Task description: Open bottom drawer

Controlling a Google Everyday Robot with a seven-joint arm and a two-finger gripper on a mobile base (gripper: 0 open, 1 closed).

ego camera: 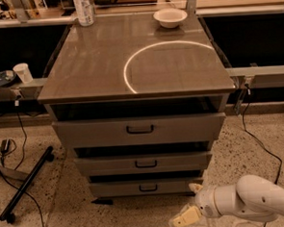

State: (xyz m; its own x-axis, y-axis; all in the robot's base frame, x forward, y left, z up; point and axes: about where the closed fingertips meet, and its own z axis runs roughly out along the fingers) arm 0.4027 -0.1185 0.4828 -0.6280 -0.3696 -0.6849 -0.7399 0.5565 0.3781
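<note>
Grey-brown metal bottom drawer (113, 189): shortest flat front, small black loop handle (148, 187) at centre, lowest in the three-drawer cabinet (220, 125), near the speckled floor (65, 207). White rounded two-finger gripper (190, 202) is just off its lower right corner, tan fingers spread, holding nothing. Round white bowl (170, 17) sits on the glossy top (95, 65).

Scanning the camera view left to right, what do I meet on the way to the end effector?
Paper cup → bottle → bottom drawer's handle → end effector, low near the floor by that drawer's right corner.
</note>
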